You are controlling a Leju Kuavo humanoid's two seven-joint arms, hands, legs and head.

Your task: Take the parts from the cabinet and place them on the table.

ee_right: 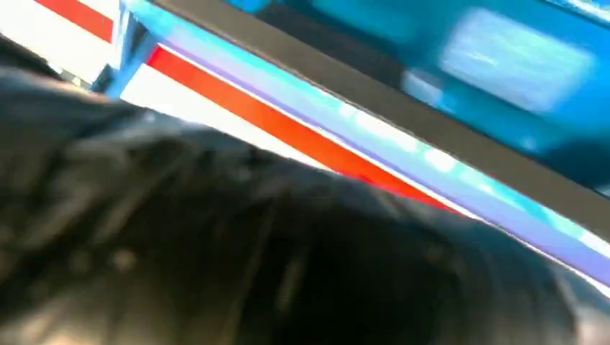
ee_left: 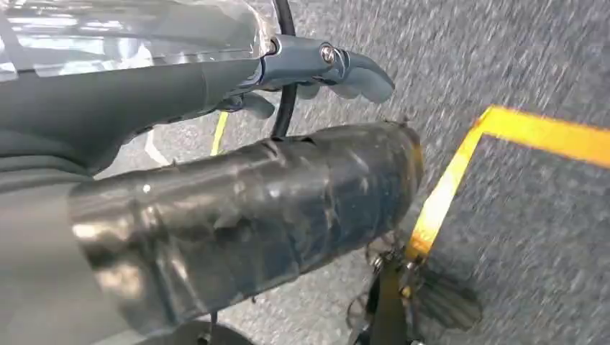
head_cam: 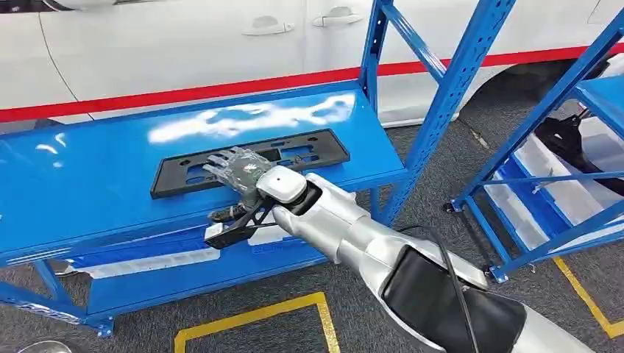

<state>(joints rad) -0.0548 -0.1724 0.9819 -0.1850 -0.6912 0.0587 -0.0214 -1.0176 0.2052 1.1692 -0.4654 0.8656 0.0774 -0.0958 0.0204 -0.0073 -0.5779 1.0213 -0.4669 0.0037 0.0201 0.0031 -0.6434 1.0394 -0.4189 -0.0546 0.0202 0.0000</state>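
Observation:
A long black plastic frame part (head_cam: pixel 302 151) lies flat on the blue table top (head_cam: pixel 96 176). My right hand (head_cam: pixel 237 170) lies over the middle of the part's near edge, fingers stretched out across it. The thumb shows below the palm, and the hand does not grip the part. In the right wrist view the hand (ee_right: pixel 216 251) is a dark blur before the part's black bar (ee_right: pixel 431 122). My left hand (ee_left: pixel 316 68) hangs over the grey floor holding nothing, its fingers loosely apart.
Blue rack uprights (head_cam: pixel 456 88) stand right of the table. A second blue shelf unit (head_cam: pixel 559 191) with white bins sits at the far right. A white car with a red stripe (head_cam: pixel 184 44) is behind the table. Yellow floor tape (head_cam: pixel 250 320) marks the carpet.

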